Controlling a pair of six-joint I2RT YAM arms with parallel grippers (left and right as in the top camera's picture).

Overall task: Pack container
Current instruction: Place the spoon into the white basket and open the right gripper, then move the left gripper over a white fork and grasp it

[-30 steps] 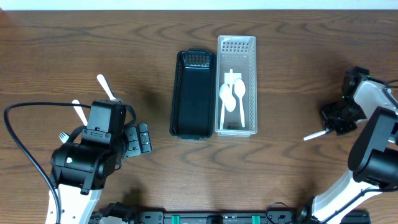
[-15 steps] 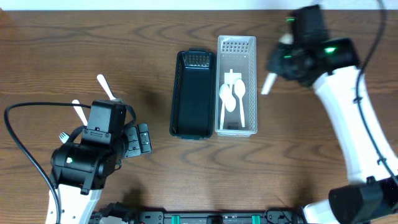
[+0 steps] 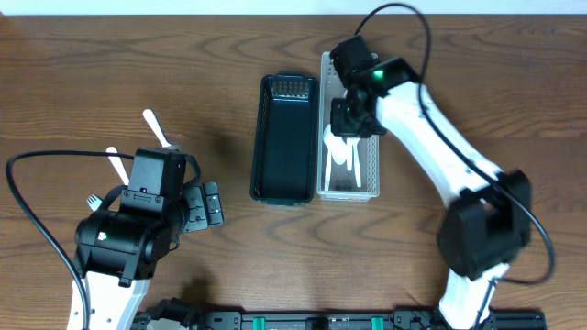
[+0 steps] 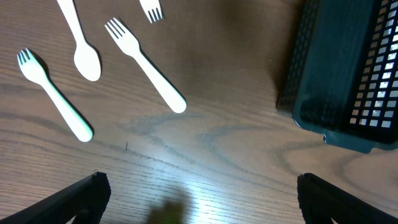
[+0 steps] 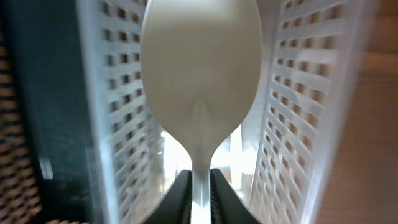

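Note:
My right gripper (image 5: 200, 196) is just opening to let go of the handle of a white plastic spoon (image 5: 200, 68) inside the white slotted basket (image 5: 298, 124). From overhead the right gripper (image 3: 353, 115) is over that white basket (image 3: 371, 64), which holds white spoons (image 3: 341, 147). The black basket (image 3: 285, 137) stands beside it on the left, also in the left wrist view (image 4: 348, 68). My left gripper (image 4: 199, 193) is open and empty above bare table. Two white forks (image 4: 146, 65) (image 4: 55, 94) and a spoon (image 4: 79, 40) lie ahead of it.
More white cutlery (image 3: 156, 128) lies on the wooden table at the far left, beside my left arm (image 3: 138, 220). A fork tip (image 4: 151, 9) shows at the top edge of the left wrist view. A black cable (image 3: 27, 211) loops at the left.
My right arm has swung from the right side of the table to over the white basket, carrying the white spoon into it. The left arm has not moved.

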